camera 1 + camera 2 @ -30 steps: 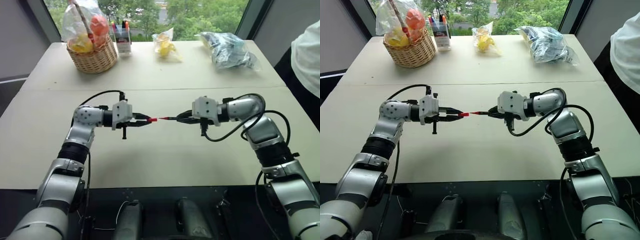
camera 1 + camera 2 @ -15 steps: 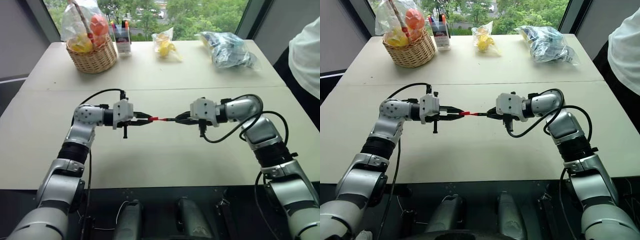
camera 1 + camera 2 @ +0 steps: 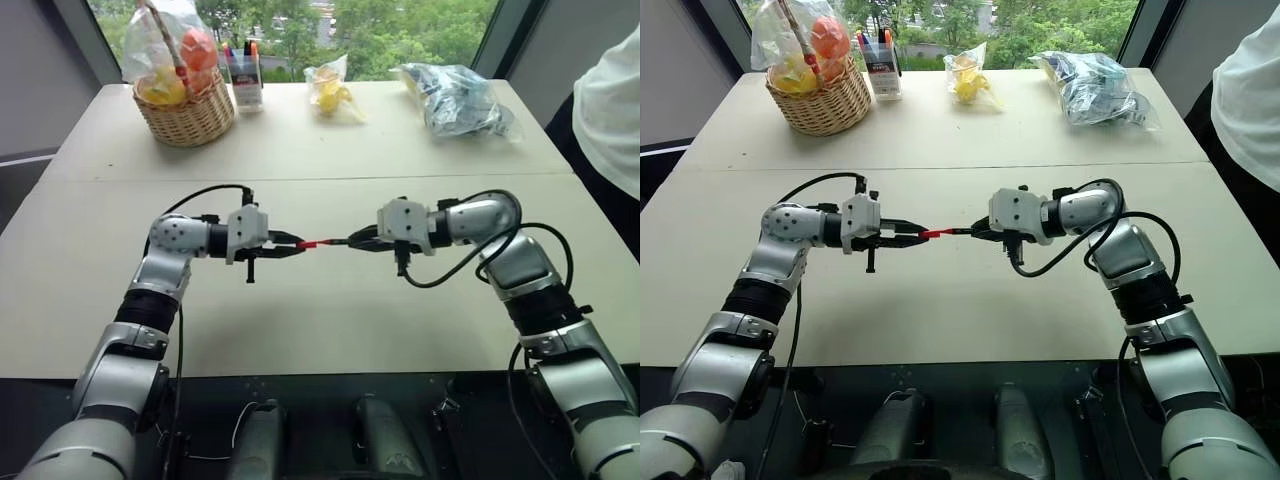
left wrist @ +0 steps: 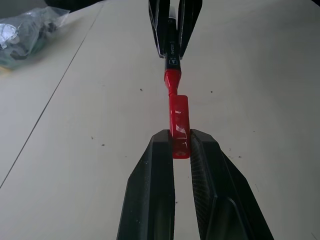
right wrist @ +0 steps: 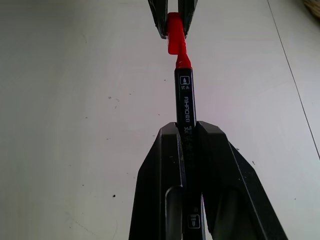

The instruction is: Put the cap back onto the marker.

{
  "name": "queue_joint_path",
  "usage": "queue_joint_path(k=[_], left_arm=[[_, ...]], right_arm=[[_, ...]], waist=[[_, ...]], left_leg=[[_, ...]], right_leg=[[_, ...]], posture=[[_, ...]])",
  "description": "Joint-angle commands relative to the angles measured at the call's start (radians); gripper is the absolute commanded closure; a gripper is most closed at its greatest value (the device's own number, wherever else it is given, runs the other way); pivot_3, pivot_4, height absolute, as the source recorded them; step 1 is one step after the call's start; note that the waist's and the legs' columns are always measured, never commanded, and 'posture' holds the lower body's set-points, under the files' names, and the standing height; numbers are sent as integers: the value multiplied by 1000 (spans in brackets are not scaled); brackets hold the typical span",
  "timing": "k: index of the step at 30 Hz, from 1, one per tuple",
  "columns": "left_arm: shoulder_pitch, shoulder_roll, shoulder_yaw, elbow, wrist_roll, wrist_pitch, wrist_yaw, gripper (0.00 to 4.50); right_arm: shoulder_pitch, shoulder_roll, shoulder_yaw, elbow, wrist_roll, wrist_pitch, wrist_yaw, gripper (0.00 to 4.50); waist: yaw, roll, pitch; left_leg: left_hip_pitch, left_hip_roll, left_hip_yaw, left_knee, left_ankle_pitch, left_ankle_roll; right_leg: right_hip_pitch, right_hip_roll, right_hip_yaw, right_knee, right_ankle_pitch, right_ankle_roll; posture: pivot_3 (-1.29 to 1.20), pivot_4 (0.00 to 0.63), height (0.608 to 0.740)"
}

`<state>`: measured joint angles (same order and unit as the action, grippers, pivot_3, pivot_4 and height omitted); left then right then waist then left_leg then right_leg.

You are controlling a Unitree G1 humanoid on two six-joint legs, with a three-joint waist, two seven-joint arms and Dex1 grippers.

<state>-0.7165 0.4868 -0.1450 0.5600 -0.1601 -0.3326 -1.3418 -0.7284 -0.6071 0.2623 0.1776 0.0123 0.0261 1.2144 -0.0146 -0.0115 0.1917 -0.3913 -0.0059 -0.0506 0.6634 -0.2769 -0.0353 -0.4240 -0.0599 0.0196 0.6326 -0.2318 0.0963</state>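
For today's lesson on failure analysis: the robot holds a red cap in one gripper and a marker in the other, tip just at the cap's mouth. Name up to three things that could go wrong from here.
1. The cap looks slightly angled against the marker, so pushing could jam it or bend the tip.
2. The left gripper pinches only the cap's rear end; it might pivot or slip out.
3. The right gripper holds the slim marker, which could slide back under pressure.

Red cap (image 4: 179, 125) meets the dark marker's (image 5: 185, 107) red tip.
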Motion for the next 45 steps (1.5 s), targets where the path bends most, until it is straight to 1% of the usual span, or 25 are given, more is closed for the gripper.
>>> queue_joint_path(k=[1,17,28,35,38,45], left_arm=[[-15,3,-3,-22,4,-2,3,4171],[-23,-9,-6,-16,16,-11,25,4171],[-28,-23,-12,-17,27,-11,28,4171],[-36,-12,-27,10,90,-48,53,4171],[-36,-16,-25,10,86,-49,55,4171],[-44,-25,-18,4,80,-37,89,4171]], right_arm=[[-33,5,-11,-55,14,4,-6,4482],[-17,32,22,-110,4,23,-8,4482],[-28,59,49,-99,-43,1,-34,4482],[-46,79,68,-91,-82,-5,-50,4482],[-56,100,74,-91,-95,-7,-66,4482],[-78,145,98,-79,-179,-45,-147,4482]], waist=[[0,0,0],[0,0,0],[0,0,0],[0,0,0],[-1,0,0],[-1,0,0]], left_leg=[[0,0,0,0,0,0],[0,0,0,0,0,0],[0,0,0,0,0,0],[0,0,0,0,0,0],[0,0,0,0,0,0],[0,0,0,0,0,0]], right_leg=[[0,0,0,0,0,0],[0,0,0,0,0,0],[0,0,0,0,0,0],[0,0,0,0,0,0],[0,0,0,0,0,0],[-1,0,0,1,0,0]], posture=[[0,150,740],[0,150,740],[0,150,740],[0,150,740],[0,150,740],[0,150,740]])
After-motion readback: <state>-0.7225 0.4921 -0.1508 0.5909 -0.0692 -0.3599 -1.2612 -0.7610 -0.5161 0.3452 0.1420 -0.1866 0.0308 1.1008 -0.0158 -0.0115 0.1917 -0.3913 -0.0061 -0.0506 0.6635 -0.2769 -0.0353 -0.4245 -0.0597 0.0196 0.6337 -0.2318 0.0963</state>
